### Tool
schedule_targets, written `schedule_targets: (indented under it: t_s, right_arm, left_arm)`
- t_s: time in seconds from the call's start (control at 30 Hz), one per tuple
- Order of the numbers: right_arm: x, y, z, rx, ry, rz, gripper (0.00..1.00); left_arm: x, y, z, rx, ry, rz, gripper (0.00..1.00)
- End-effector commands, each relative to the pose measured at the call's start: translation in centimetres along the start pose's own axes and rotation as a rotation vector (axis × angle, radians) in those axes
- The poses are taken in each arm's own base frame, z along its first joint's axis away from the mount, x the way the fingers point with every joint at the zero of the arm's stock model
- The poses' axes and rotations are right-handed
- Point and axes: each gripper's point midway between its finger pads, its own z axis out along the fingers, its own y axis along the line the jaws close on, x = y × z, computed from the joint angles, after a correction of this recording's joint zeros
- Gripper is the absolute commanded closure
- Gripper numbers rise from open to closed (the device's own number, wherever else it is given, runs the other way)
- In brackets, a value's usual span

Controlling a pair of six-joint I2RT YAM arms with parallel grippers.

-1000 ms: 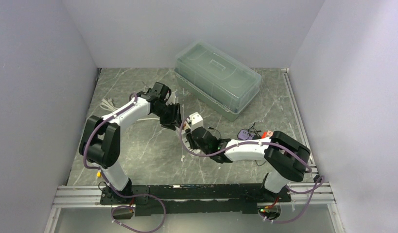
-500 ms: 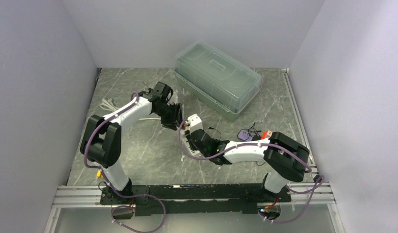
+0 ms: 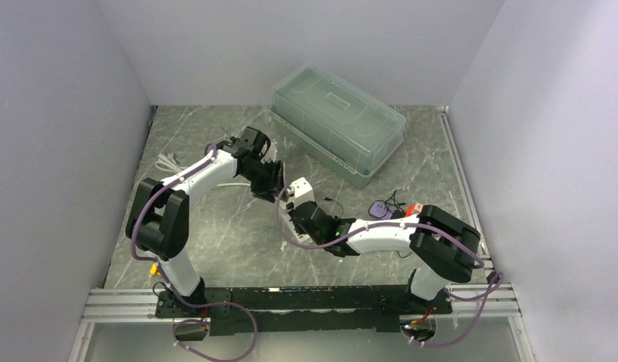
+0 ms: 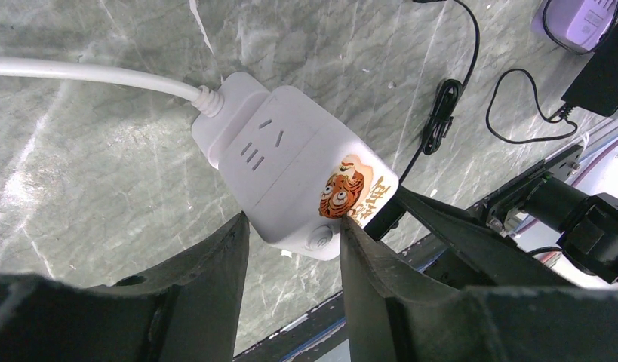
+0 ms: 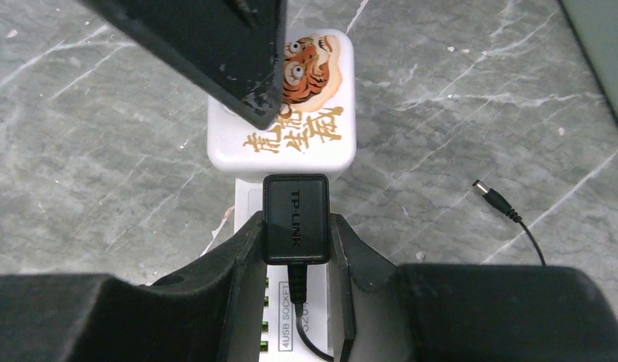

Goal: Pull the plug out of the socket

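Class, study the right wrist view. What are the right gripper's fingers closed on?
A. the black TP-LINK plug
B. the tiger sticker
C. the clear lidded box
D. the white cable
A: the right gripper has a finger pressed on each side of the black TP-LINK plug, which sits seated against the white socket block.

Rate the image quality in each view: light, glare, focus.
Top external: soft, even light, faint shadows; the white socket block is too small for detail. Left wrist: socket block sharp, pale glare on the marble tabletop at left, left end effector's fingers dark and soft. Right wrist: TP-LINK plug crisp, lettering legible; right end effector's fingers blurred and underlit.
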Motion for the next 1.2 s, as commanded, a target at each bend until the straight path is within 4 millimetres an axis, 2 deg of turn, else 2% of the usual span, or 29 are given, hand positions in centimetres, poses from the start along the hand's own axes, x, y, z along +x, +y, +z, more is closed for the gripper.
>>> schedule_targets:
  t_s: [0.0, 0.23, 0.6, 0.97, 1.17]
  right_arm:
    - [-3.2, 0.8, -0.6, -0.123, -0.067, 0.175, 1.00]
    - [-3.5, 0.1, -0.5, -0.094, -0.076, 0.148, 1.00]
    - [-3.9, 1.9, -1.3, 0.009, -0.119, -0.043, 1.00]
    - [-3.7, 2.5, -1.5, -0.030, -0.113, -0.011, 1.00]
    - [-4.2, 1.6, -1.9, -0.003, -0.134, -0.004, 1.00]
  left_arm:
    - [4.0, 7.4, 3.4, -0.316, 0.136, 0.030, 0.51]
    - [3.8, 7.3, 3.4, -0.320, 0.134, 0.034, 0.51]
    - [3.8, 7.4, 3.6, -0.323, 0.139, 0.036, 0.52]
    - [3.8, 7.4, 3.6, -0.325, 0.141, 0.041, 0.52]
    - [3.2, 7.4, 3.1, -0.345, 0.103, 0.046, 0.52]
